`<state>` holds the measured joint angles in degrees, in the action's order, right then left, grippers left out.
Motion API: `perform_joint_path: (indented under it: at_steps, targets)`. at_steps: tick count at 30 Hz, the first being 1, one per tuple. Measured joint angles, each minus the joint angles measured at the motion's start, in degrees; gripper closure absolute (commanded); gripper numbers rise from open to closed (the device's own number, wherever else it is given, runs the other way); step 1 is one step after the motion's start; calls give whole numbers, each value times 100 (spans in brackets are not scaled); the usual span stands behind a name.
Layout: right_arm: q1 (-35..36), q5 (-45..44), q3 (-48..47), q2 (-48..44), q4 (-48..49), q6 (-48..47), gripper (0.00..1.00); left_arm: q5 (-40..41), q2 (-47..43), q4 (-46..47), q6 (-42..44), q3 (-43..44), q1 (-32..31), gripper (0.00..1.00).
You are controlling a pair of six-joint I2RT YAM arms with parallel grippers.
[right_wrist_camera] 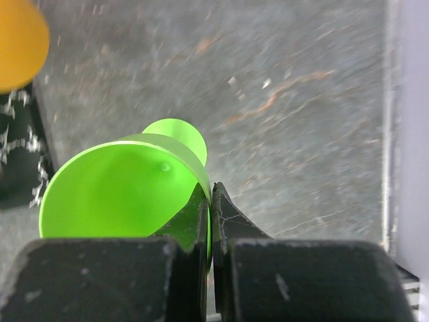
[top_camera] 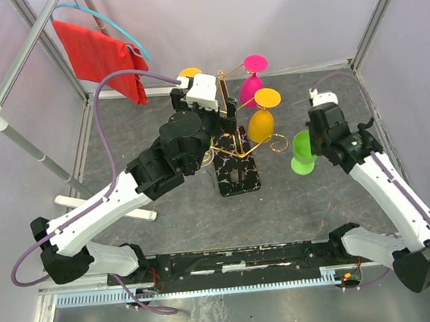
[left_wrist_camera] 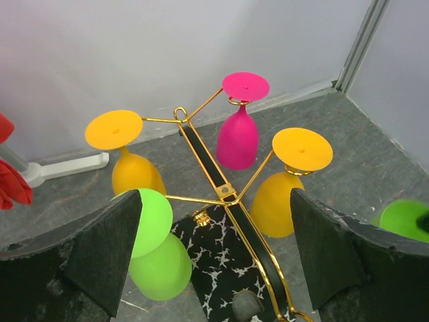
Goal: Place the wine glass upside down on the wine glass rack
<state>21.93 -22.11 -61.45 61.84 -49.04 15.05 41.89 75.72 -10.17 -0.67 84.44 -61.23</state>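
The wine glass rack (top_camera: 236, 147) is gold wire on a black white-veined base (top_camera: 238, 175); it also shows in the left wrist view (left_wrist_camera: 224, 191). A magenta glass (top_camera: 251, 80), two orange glasses (top_camera: 262, 117) and a green glass (left_wrist_camera: 153, 251) hang on it upside down. My left gripper (top_camera: 224, 113) is open and empty above the rack (left_wrist_camera: 214, 201). My right gripper (top_camera: 314, 141) is shut on the rim of another green wine glass (top_camera: 302, 151), right of the rack, bowl opening up toward the wrist camera (right_wrist_camera: 114, 191). The jaws pinch its wall (right_wrist_camera: 211, 191).
A red cloth (top_camera: 102, 54) hangs on a hanger at the back left, beside a white pole stand (top_camera: 22, 134). Grey enclosure walls stand close behind and to the right. The left arm hides part of the rack from above.
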Motion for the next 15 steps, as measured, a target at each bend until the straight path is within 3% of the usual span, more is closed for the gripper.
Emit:
perform_joint_path:
  at_steps: [6, 15]
  targets:
    - [-240, -684, -949, -188, 229, -595, 100, -15, -90, -46, -557, -96, 11, 2]
    - [-240, -835, -1377, -595, 2020, -1939, 99, 9, -302, 308, -2157, -398, 15, 3]
